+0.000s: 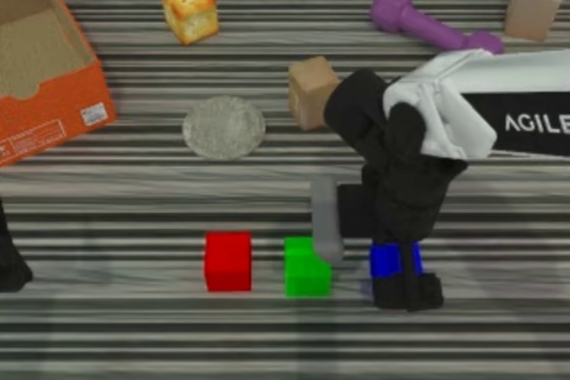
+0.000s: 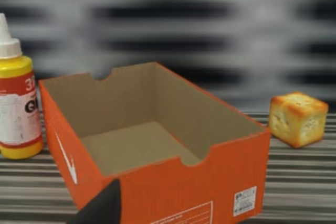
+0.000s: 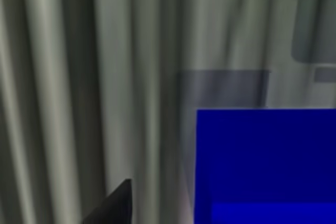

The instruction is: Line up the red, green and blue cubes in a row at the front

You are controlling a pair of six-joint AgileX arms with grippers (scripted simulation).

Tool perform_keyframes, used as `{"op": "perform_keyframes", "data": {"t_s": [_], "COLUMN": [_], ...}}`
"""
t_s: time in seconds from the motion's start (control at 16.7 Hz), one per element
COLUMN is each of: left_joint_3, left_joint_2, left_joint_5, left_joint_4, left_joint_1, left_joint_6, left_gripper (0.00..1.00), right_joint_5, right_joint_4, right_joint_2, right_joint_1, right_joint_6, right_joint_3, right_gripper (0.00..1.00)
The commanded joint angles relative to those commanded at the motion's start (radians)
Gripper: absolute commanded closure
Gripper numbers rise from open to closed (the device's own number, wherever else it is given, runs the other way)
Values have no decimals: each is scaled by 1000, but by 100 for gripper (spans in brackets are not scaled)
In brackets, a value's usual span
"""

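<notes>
Along the front of the table the red cube [image 1: 228, 261], the green cube [image 1: 306, 266] and the blue cube [image 1: 394, 260] stand in a row, left to right. My right gripper [image 1: 396, 266] hangs straight over the blue cube and covers part of it. In the right wrist view the blue cube [image 3: 265, 163] fills one side, and a dark finger [image 3: 113, 208] stands apart from it with striped table between them, so the gripper is open. My left gripper [image 1: 11, 264] is parked at the table's left edge, open, with one fingertip [image 2: 105, 205] showing before the orange box.
An open orange box [image 1: 67, 122] [image 2: 173, 187] sits at the back left. A toast-patterned cube [image 1: 189, 11] [image 2: 298, 119], a round silver disc [image 1: 223, 127], a tan block [image 1: 312, 91], a purple dumbbell [image 1: 427, 24] and a brown carton [image 1: 534, 4] lie behind. A yellow bottle [image 2: 16, 93] stands beside the box.
</notes>
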Motion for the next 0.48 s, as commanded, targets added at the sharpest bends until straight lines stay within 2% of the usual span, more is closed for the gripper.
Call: {"op": "perform_keyframes", "data": {"t_s": [0.3,0.48], "left_joint_3": [0,0], "left_joint_2": [0,0], "left_joint_5": [0,0], "left_joint_4": [0,0], "left_joint_1": [0,0], "left_joint_6": [0,0], "left_gripper": [0,0], "right_joint_5": [0,0], "right_joint_4": [-4,-73], "right_joint_2": [-2,-24], "right_joint_1": [0,6], "right_joint_6": [-1,-6], "right_joint_3": [3,54], "right_gripper": [0,0]}}
